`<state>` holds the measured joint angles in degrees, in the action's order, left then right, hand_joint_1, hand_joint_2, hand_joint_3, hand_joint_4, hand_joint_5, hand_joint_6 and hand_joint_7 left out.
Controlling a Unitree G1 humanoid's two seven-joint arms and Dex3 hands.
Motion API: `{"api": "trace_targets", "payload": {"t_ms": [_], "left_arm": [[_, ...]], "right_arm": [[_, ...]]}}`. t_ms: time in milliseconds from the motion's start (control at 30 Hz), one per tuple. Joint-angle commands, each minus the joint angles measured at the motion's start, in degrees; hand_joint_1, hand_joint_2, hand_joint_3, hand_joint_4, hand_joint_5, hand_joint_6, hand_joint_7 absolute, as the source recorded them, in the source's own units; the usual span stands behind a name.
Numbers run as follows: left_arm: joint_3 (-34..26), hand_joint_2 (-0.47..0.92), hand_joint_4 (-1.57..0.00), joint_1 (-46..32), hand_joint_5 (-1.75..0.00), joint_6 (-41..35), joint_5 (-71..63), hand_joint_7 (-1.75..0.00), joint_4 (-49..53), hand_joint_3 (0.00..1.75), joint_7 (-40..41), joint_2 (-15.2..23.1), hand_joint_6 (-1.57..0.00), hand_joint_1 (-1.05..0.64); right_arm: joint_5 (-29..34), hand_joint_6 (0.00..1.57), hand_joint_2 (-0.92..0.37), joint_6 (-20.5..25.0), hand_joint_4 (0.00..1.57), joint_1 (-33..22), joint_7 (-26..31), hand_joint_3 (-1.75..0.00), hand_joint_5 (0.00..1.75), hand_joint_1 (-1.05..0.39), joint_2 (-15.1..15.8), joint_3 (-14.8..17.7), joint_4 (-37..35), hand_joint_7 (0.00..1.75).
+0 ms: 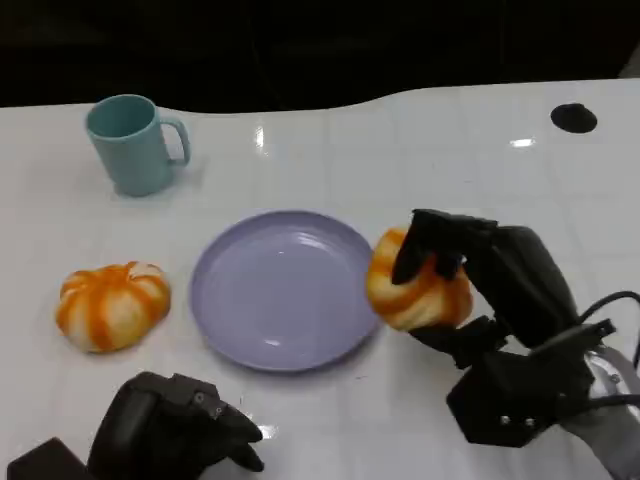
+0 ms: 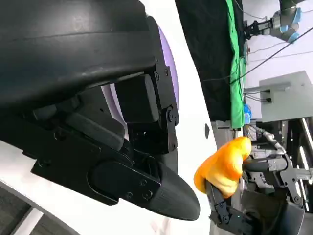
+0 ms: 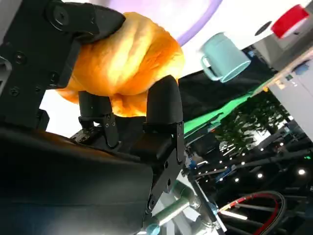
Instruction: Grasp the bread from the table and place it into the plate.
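Above white table (image 1: 420, 130), right hand (image 1: 450, 265) grips bread (image 1: 415, 290) beside plate (image 1: 285, 290).

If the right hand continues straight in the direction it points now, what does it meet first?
Probably the round lavender plate. The right hand, gripping the orange bread roll, points toward the plate's near rim; whether it passes above the rim is unclear.

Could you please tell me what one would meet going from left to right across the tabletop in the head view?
Orange-and-white striped bun → teal ceramic mug → round lavender plate → golden-orange bread roll held in the black right hand → small black round disc on the white table.
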<state>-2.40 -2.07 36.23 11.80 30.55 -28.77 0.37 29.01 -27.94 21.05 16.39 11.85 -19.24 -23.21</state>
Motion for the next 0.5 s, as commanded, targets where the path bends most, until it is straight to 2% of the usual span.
{"api": "trace_targets", "payload": {"t_ms": [33,133,333,367,500], "left_arm": [[-0.2,0.91,-1.45,-0.1,-0.65,-0.1,0.1,-0.23,0.1,0.0,0.3,0.6,-1.57,-1.05],[-0.1,0.9,-1.45,0.0,-0.65,-0.2,0.2,-0.22,0.1,0.0,0.2,0.5,-1.57,-1.05],[-0.1,0.9,-1.45,0.1,-0.65,0.2,-0.2,-0.22,0.4,0.0,0.4,0.5,-1.57,-1.05],[0.0,0.91,-1.45,0.1,-0.65,0.1,-0.2,-0.22,0.4,0.0,0.5,0.5,-1.57,-1.05],[0.0,0.9,-1.45,0.0,-0.65,-0.4,-0.2,-0.22,0.2,0.0,0.6,0.4,-1.57,-1.05]], "right_arm": [[1.3,0.77,-0.18,-1.2,0.99,2.8,0.7,-1.53,1.75,0.04,-2.4,-0.7,-3.8,1.74],[2.6,0.77,-0.19,-1.9,0.98,4.9,1.5,-1.52,1.75,0.03,-4.3,-1.6,-7.4,1.72],[4.2,0.74,-0.29,-3.3,0.94,9.9,4.1,-1.38,1.75,0.01,-8.4,-2.6,-16.0,1.71],[4.3,0.74,-0.33,-3.6,0.92,10.5,4.5,-1.31,1.75,0.0,-8.8,-2.8,-17.1,1.69],[5.2,0.74,-0.35,-3.3,0.93,13.3,6.3,-1.26,1.75,-0.01,-10.7,-3.4,-21.2,1.66]]}}
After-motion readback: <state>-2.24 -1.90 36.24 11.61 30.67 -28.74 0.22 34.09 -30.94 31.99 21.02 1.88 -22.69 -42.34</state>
